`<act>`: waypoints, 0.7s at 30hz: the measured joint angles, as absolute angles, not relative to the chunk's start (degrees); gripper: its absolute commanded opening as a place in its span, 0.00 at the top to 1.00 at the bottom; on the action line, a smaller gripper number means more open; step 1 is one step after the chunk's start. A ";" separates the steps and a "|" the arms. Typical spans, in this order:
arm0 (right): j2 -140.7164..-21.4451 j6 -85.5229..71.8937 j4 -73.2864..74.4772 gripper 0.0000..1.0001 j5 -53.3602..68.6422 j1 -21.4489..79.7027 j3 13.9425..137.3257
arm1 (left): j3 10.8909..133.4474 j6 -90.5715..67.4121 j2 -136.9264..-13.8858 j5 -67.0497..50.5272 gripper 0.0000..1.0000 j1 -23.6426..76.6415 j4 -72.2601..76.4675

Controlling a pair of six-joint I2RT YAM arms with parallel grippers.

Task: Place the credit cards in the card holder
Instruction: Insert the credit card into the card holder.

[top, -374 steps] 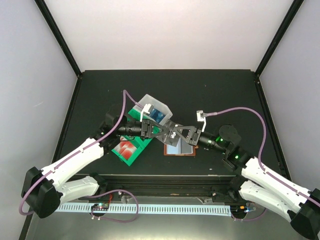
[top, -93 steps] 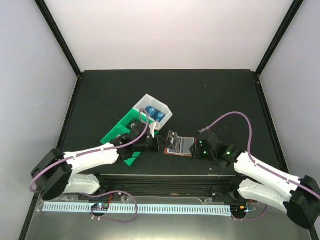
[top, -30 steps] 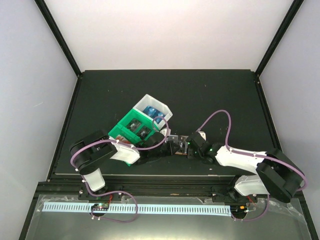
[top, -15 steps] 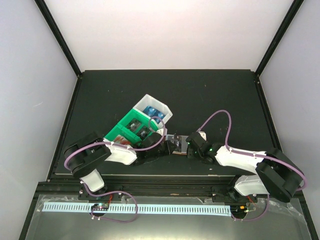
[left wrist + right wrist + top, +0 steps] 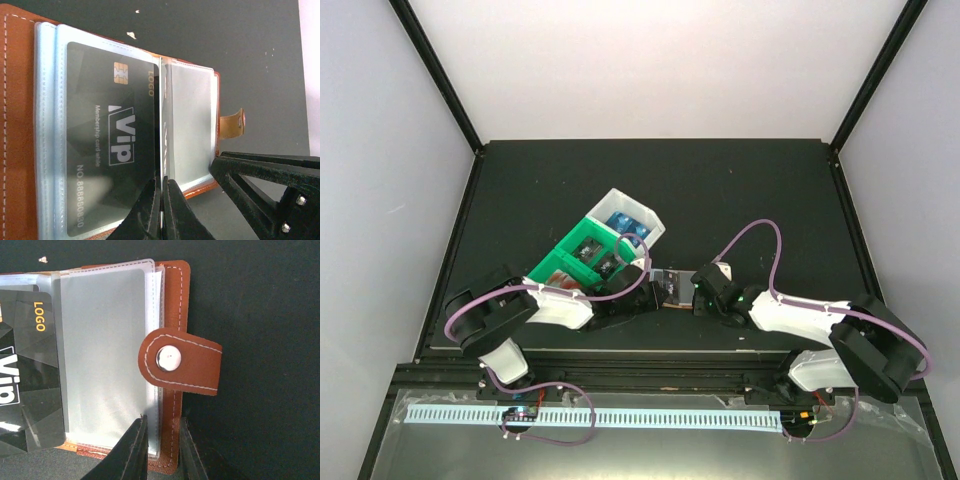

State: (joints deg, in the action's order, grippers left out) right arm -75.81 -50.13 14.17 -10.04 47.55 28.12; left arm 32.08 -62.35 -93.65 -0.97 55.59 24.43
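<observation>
The brown leather card holder [image 5: 676,284] lies open on the black table between both grippers. In the left wrist view its clear pockets [image 5: 190,125] show, with a black credit card [image 5: 110,140] marked VIP lying in the left pocket. My left gripper [image 5: 162,186] is shut on the edge of a second black card, held upright at the fold. In the right wrist view my right gripper [image 5: 161,440] is shut on the holder's right leather edge [image 5: 172,300], just below the snap tab [image 5: 175,360]. This second black card [image 5: 25,390] reaches in from the left.
A green-and-white plastic tray [image 5: 570,262] lies slanted left of the holder, with blue cards [image 5: 625,222] in its white end and dark cards [image 5: 595,255] in the middle. The right gripper's fingers [image 5: 260,175] stand close beside the left jaws. Black frame rails border the table.
The right jaws have narrowed onto the holder's edge. The left arm's elbow has sunk a little toward the near left. The holder has stayed in place.
</observation>
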 measured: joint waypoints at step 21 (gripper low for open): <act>-76.14 -50.43 14.09 0.80 -10.07 47.55 28.27 | 35.27 -64.79 -97.10 -3.57 0.98 53.95 23.73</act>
State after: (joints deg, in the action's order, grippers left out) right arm -76.14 -50.43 14.09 -10.07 47.55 28.27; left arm 35.27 -64.79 -97.10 -3.57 53.95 23.73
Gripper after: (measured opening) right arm 0.204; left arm 0.016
